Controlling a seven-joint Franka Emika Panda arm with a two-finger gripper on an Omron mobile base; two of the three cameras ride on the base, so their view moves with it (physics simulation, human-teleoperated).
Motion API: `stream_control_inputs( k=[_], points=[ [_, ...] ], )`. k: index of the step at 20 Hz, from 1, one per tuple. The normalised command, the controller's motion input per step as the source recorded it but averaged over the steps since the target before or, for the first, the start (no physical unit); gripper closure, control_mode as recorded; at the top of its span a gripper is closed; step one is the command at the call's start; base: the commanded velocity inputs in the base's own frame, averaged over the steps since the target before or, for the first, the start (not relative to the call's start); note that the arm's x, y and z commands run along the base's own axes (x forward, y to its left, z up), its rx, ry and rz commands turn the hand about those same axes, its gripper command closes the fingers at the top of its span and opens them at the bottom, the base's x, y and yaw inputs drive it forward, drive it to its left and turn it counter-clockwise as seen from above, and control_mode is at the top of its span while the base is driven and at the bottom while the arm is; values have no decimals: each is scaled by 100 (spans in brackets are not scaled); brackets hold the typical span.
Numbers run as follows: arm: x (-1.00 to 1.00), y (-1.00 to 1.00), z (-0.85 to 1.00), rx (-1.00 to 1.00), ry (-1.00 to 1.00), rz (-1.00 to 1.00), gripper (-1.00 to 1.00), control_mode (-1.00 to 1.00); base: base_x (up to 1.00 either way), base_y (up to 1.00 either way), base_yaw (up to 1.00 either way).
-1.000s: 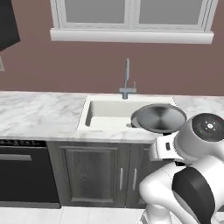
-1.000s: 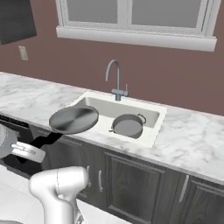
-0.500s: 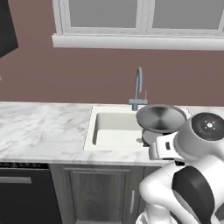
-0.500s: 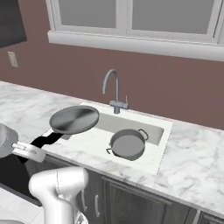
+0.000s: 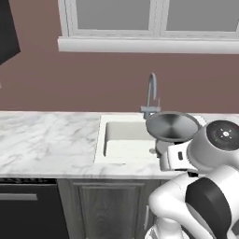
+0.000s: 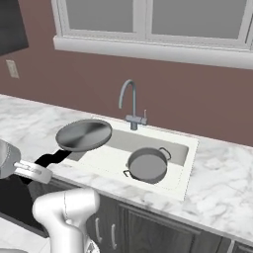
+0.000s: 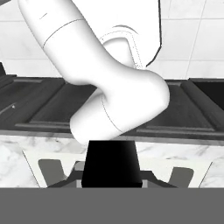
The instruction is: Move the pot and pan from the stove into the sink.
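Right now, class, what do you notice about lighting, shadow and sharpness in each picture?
Left base view: flat, even light, soft rendering, the pan shows a mild sheen. Right base view: the pot sits in the sink with only a faint shadow; no glare. Hand view: the dark handle looks soft-edged up close.

Mauve wall [image 6: 207,94], white window sill [image 5: 149,45], dark cabinets [image 6: 148,232].
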Motion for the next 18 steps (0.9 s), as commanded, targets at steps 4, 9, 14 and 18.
stream_control_inputs(
  k=[4, 9, 14, 18],
  points=[
    [0, 0, 0, 0, 0, 0, 100, 100, 40, 59, -7],
    [0, 0, 0, 0, 0, 0, 100, 100, 17, 36, -3],
    [5, 1, 0, 0, 0, 0, 100, -100, 0, 1, 0],
    [50, 14, 0, 0, 6, 0, 100, -100, 0, 0, 0]
  ],
)
